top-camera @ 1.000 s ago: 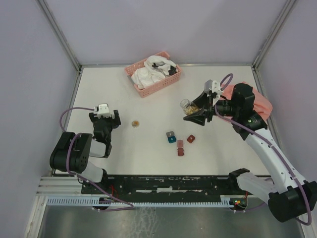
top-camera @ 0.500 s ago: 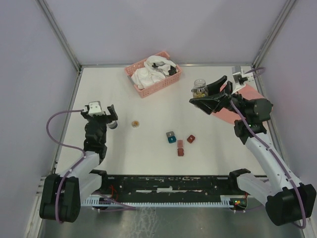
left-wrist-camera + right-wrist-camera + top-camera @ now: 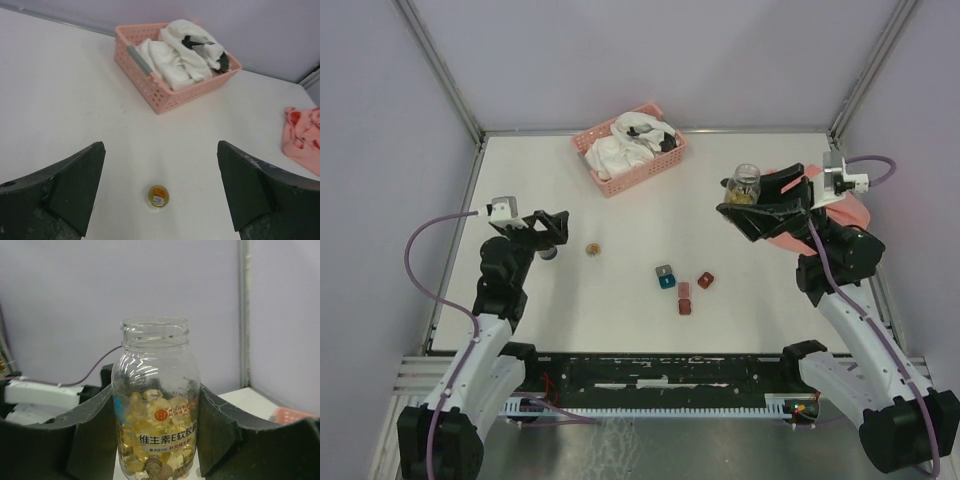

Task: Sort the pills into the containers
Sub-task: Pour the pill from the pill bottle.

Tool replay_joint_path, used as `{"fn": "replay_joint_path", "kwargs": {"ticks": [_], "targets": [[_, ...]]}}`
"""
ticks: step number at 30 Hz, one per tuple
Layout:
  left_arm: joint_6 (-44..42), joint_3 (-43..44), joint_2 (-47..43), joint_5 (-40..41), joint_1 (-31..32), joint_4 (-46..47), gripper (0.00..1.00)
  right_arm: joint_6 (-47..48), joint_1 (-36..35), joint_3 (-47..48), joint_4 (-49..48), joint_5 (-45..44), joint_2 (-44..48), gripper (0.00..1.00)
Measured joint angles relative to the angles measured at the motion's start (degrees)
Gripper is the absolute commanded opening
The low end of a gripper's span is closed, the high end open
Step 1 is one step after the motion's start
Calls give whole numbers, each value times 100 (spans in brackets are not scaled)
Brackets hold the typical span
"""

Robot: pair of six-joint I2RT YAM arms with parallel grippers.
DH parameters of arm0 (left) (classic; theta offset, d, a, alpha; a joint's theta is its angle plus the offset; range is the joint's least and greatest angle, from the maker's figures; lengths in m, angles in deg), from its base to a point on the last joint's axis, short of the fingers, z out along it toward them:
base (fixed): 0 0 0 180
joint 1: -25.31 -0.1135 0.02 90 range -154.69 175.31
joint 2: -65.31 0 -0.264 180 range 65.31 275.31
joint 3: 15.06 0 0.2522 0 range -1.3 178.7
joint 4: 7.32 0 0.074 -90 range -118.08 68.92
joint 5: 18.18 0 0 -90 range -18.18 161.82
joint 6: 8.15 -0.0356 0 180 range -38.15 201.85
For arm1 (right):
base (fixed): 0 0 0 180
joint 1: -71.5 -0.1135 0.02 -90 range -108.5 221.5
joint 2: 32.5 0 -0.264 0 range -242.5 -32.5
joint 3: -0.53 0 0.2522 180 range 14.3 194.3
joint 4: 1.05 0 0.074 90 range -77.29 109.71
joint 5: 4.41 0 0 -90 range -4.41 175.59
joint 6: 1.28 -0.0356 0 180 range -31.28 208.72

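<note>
My right gripper (image 3: pixel 752 203) is shut on a clear jar (image 3: pixel 744 185) and holds it upright above the table's right side. In the right wrist view the jar (image 3: pixel 156 365) sits between my two fingers with its mouth uncapped, and yellow pills (image 3: pixel 150 440) fill its lower half. The containers lie at table centre: a grey cube (image 3: pixel 664 270), a teal cube (image 3: pixel 667 282) and two dark red cubes (image 3: pixel 706 281) (image 3: pixel 685 305). My left gripper (image 3: pixel 548 232) (image 3: pixel 160 150) is open and empty, above a small round yellow disc (image 3: pixel 592 248) (image 3: pixel 158 196).
A pink slatted basket (image 3: pixel 632 178) (image 3: pixel 150 97) holding white cloth stands at the back centre. A pink cloth (image 3: pixel 853 213) (image 3: pixel 302 140) lies at the right, partly behind my right arm. Metal frame posts stand at the back corners.
My right arm has lifted the jar up and to the right and turned it upright. My left arm has stretched up from its folded pose, its gripper staying open near the yellow disc.
</note>
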Motion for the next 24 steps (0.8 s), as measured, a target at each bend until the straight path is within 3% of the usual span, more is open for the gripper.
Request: {"fn": "replay_joint_path", "kwargs": {"ticks": [3,6,10,13,17,21,24], "targets": [[402,31,-358,-413,4,-146,99,210,227,-31,361,-470,243,2],[817,33,-835,-695,4,-245,99,-179,-114,17,-461,-299,9,2],[1285,-33,-1486,-957,4,-92,99,450,-186,-140,348,-328,267,2],[1552,-118,-1799,-1255,7,208,99,315,-149,-260,-267,-111,149,2],[1937,-177,-1738,-1786,7,697,99,955,190,-442,629,-212,404,2],[2247,-273,-1460,-2181,87,1244,99,911,70,-516,146,275,76,2],[2284,-339,-1287,-2282,321,1506,99,1550,308,-527,1180,192,74,2]]}}
